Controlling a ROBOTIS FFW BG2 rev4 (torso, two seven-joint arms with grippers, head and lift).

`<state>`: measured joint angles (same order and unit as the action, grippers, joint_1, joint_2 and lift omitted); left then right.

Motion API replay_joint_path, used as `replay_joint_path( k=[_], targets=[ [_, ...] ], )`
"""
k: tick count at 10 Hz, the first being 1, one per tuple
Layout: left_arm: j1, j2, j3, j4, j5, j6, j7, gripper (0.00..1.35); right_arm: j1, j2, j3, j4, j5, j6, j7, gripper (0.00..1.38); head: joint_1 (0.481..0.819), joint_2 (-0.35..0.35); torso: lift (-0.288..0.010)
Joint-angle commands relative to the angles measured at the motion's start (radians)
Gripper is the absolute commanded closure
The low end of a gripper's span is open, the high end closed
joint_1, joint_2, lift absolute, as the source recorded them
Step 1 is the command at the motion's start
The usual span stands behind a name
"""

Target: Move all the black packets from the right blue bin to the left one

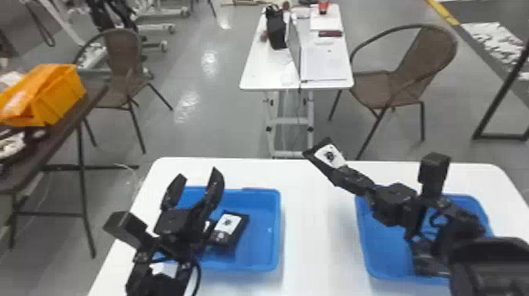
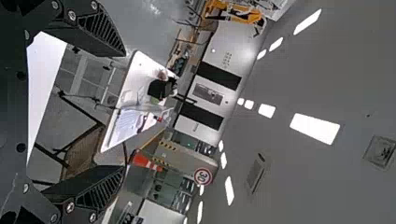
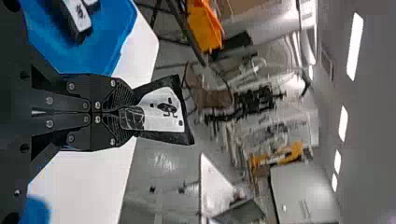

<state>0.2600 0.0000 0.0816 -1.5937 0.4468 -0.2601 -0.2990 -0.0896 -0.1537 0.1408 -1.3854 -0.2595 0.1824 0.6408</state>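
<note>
In the head view my right gripper (image 1: 346,176) is above the table between the bins, shut on a black packet (image 1: 329,156) with a white label. The right wrist view shows the right gripper (image 3: 122,112) pinching one end of that packet (image 3: 164,112). The left blue bin (image 1: 258,264) holds black packets (image 1: 232,228), partly hidden behind the left arm. My left gripper (image 1: 193,193) stands open above this bin's left side, and in its wrist view the left gripper (image 2: 122,112) has nothing between its fingers. The right blue bin (image 1: 383,256) lies partly beneath the right arm.
Both bins stand on a white table (image 1: 315,236), with a stretch of tabletop separating them. Beyond its far edge are a second white table (image 1: 259,71) and wicker chairs (image 1: 409,74). An orange bin (image 1: 59,98) sits on a dark table at the left.
</note>
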Motion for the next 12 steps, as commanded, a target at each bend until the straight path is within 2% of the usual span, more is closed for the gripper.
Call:
replay_joint_path(
  k=[1,2,4,5,6,9,11,12],
  targets=[
    [-0.016,-0.003,-0.032,-0.023,0.039,0.062,0.000,0.18,-0.081,0.000,0.086,0.035,0.000,0.000,0.034,1.29,0.695,0.162,0.000],
    [-0.028,-0.003,-0.057,-0.040,0.073,0.102,0.000,0.18,-0.111,-0.010,0.152,0.046,-0.024,-0.018,0.034,1.29,0.695,0.181,0.000],
    [-0.062,0.020,-0.101,-0.071,0.196,0.202,-0.014,0.18,-0.159,-0.026,0.246,0.071,-0.076,-0.014,0.034,1.29,0.695,0.192,0.000],
    [-0.088,0.018,-0.101,-0.072,0.268,0.291,-0.057,0.18,-0.183,-0.029,0.280,0.072,-0.089,-0.004,0.036,1.29,0.695,0.195,0.000],
    [-0.104,0.015,-0.105,-0.072,0.277,0.326,-0.083,0.18,-0.206,-0.030,0.307,0.082,-0.101,-0.006,0.040,1.29,0.695,0.190,0.000],
    [-0.108,0.009,-0.098,-0.072,0.276,0.371,-0.085,0.18,-0.242,-0.032,0.364,0.085,-0.155,-0.006,0.039,1.29,0.695,0.185,0.000],
    [-0.116,0.006,-0.106,-0.072,0.274,0.383,-0.085,0.18,-0.257,-0.024,0.408,0.112,-0.187,-0.006,0.037,1.29,0.695,0.199,0.000],
    [-0.117,0.006,-0.109,-0.072,0.266,0.387,-0.085,0.25,-0.257,-0.023,0.418,0.128,-0.208,-0.009,0.036,1.29,0.695,0.206,0.000]
  ],
)
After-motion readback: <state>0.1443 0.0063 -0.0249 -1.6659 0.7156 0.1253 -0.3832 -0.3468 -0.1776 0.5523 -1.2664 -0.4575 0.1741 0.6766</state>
